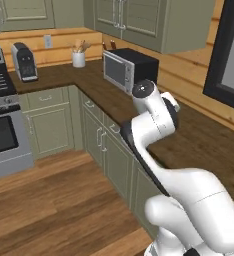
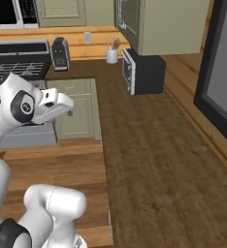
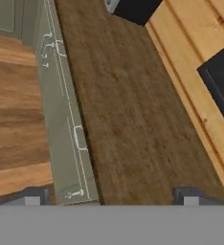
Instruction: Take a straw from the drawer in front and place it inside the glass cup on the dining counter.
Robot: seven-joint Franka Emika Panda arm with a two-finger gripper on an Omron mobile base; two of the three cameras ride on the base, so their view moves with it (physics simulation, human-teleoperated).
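Observation:
My gripper is open, its two dark fingertips set wide apart with nothing between them. It hovers over the front edge of a dark wood counter top and looks down on it. A row of sage-green drawer fronts runs along that edge, all shut. One drawer with a silver bar handle lies just left of the gripper. The same row of fronts shows beneath my white arm. The straw is hidden. The glass cup and the dining counter are out of view.
A black microwave stands on the counter beyond the arm, with a white utensil crock and a dark coffee machine in the corner. A stove is at the left. Wood floor lies open before the cabinets.

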